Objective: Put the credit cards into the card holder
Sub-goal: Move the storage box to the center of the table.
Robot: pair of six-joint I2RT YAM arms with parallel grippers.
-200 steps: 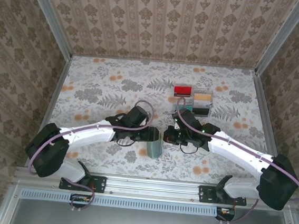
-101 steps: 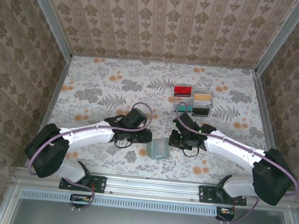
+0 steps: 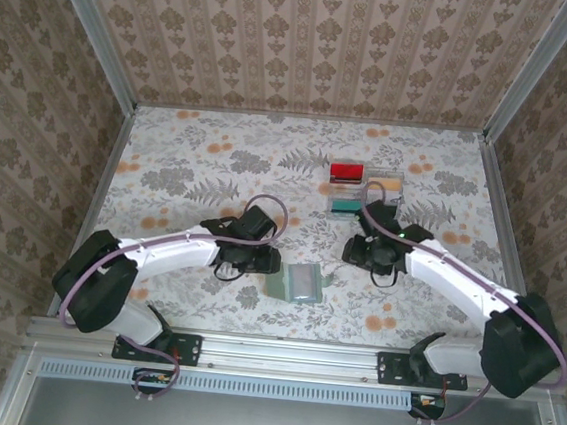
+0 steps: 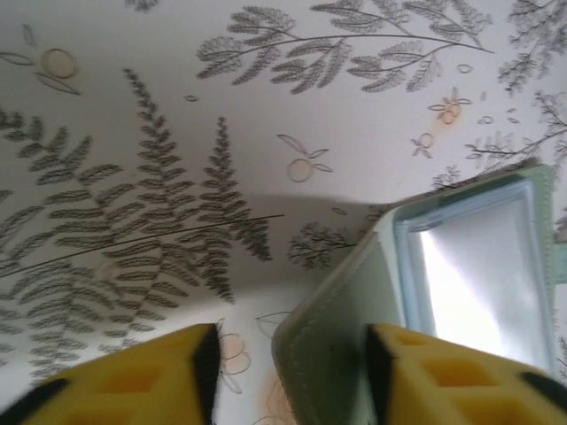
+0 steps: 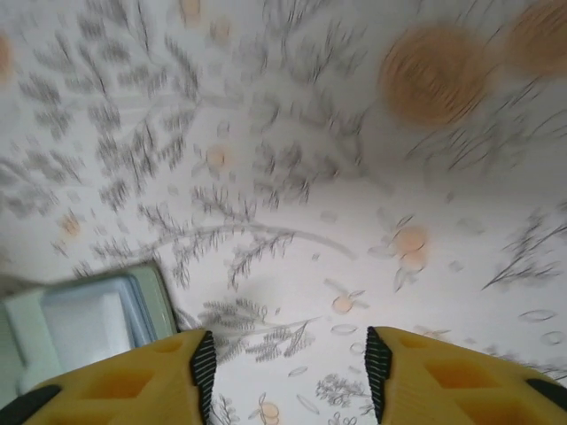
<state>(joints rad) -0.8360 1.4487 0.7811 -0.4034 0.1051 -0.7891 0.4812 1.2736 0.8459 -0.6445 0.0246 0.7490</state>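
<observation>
**Card holder open at the left tool**

We see the card holder (image 3: 299, 280) lying open on the tabletop (image 3: 188, 163). One flap sits unclamped between our left tool's (image 4: 291, 367) parted fingers. Our right tool (image 5: 291, 372), fingers apart, hovers just beside it. The credit cards (image 3: 346, 170) lie beyond.

The left arm (image 3: 164, 251) and right arm (image 3: 458, 283) wear white shells with black joints and bulky black shoulders at the lower corners of the overhead frame — a purple cable (image 3: 264, 203) loops along each. The left hand (image 4: 291, 343) and right hand (image 5: 289, 343) have yellow fingers edged in black.
</observation>
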